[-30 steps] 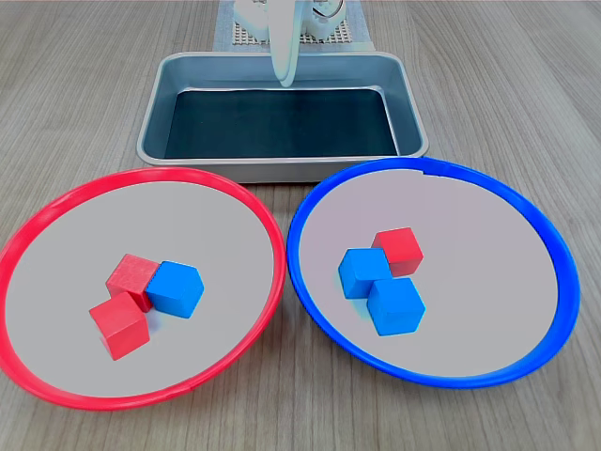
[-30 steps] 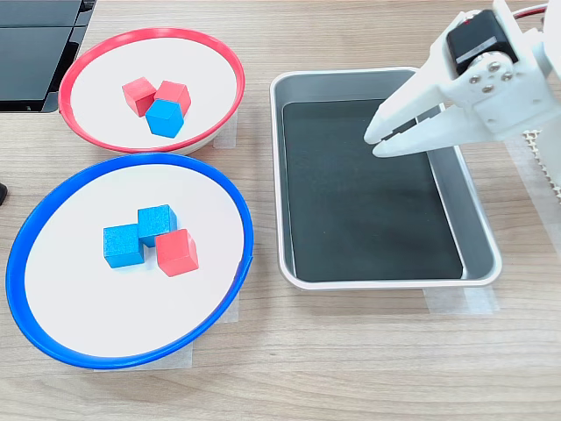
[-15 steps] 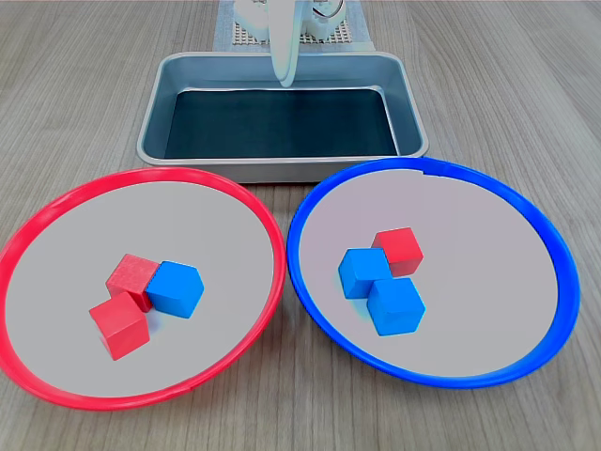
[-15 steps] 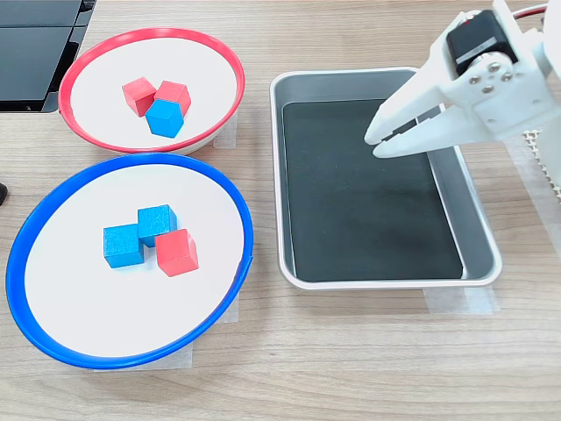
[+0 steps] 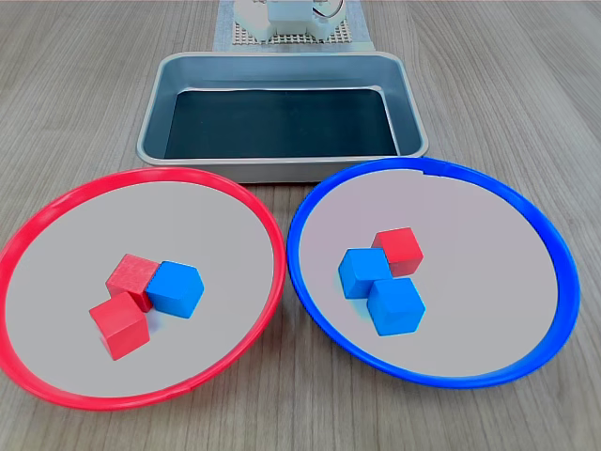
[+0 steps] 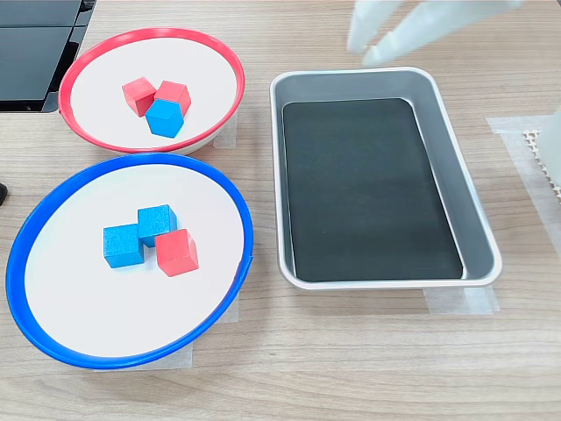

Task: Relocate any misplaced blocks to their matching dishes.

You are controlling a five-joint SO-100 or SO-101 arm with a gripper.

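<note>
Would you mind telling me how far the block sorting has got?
Nothing is sorted yet. The blue block sits in the red-rimmed dish beside two red ones, and the red block sits in the blue-rimmed dish with two blue ones. The hand, blurred and holding nothing, is above the tray's far end. Both swaps remain.

In the first exterior view, near on the table, side by side: left dish and right dish, rims touching. Farther back, centred behind both: tray, just beyond the rims. In left dish, clustered and touching: near cube, mid cube behind it, right cube beside both. In right dish, likewise touching: far cube, left cube at its near left, front cube nearest.
</note>
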